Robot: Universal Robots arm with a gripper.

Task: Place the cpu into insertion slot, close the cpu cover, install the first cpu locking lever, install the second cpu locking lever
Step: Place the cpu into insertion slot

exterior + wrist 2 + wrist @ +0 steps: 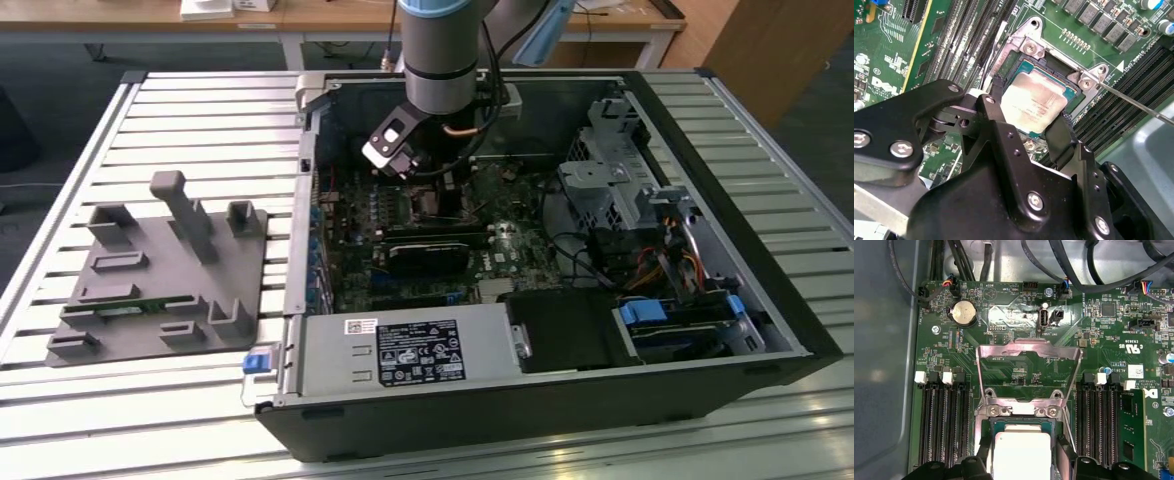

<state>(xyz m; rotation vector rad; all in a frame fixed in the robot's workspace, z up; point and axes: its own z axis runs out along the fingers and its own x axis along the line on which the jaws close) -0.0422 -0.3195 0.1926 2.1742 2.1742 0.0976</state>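
With the cpu cover (1026,351) raised, the open gripper (1026,114) surrounds the cpu (1033,100) at the insertion slot (1054,62); seating it probably needs square alignment.

Gripper (1026,107): we're right down at the cpu (1036,100).
Cpu: silvery face up, squarely over the insertion slot (1054,64).
Memory slots (961,35): long, black, alongside.

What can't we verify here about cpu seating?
- Second wrist view: cpu near edge hidden by the gripper body, so full seating in the insertion slot unclear.
- First wrist view: cpu cut off by the frame edge.
- Exterior view: arm hangs over the insertion slot; too small to judge.
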